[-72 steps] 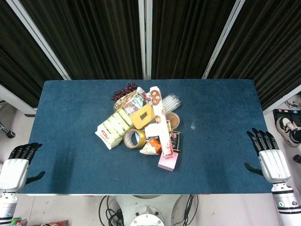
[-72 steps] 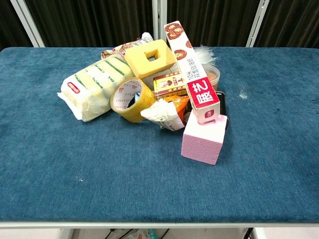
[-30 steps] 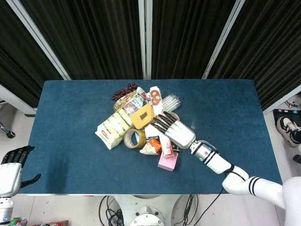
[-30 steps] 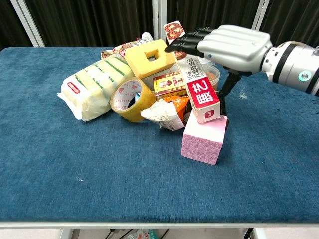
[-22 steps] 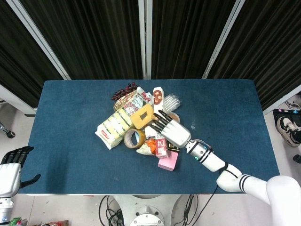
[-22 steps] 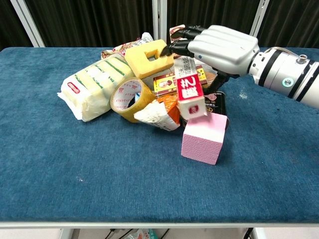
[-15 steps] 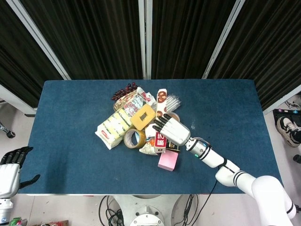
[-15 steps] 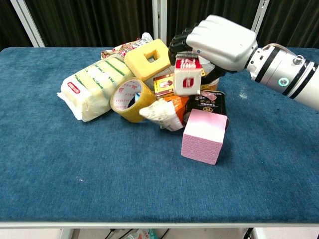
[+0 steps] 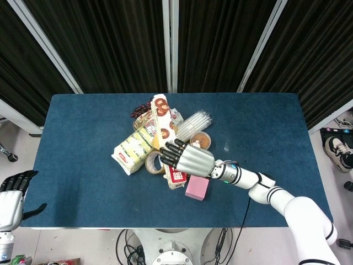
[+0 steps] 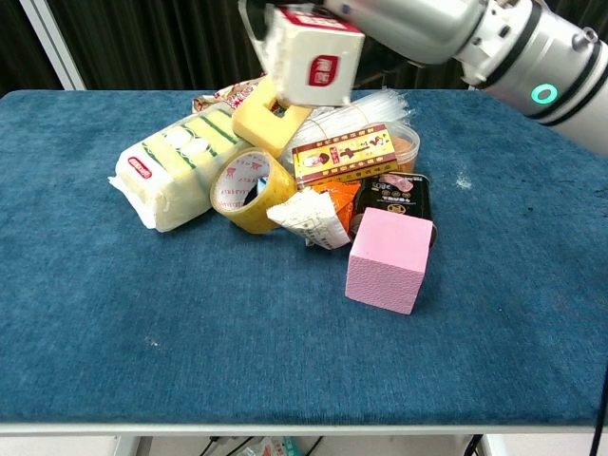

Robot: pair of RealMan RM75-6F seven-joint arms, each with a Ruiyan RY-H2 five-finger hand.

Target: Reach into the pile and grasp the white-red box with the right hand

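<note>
The white-red box [image 9: 161, 117] is a long carton with pictures of round cakes on its far half. My right hand [image 9: 189, 160] grips it around the middle and holds it up above the pile. In the chest view its red-labelled end [image 10: 312, 55] hangs high over the yellow foam block [image 10: 268, 116], with the right hand [image 10: 410, 19] behind it at the top edge. My left hand [image 9: 11, 200] hangs off the table's near left corner, fingers spread and holding nothing.
The pile on the blue table [image 9: 83, 116] holds a green-white packet [image 10: 176, 166], a tape roll [image 10: 247, 190], a red-yellow box [image 10: 347, 152], a black packet [image 10: 399, 195], an orange snack bag [image 10: 318, 214] and a pink block [image 10: 389, 258]. Clear tubes [image 9: 193, 120] lie behind.
My right hand came in over the pile, closed around the white-red box and lifted it up and to the left. The yellow foam block tipped. The left hand stayed put.
</note>
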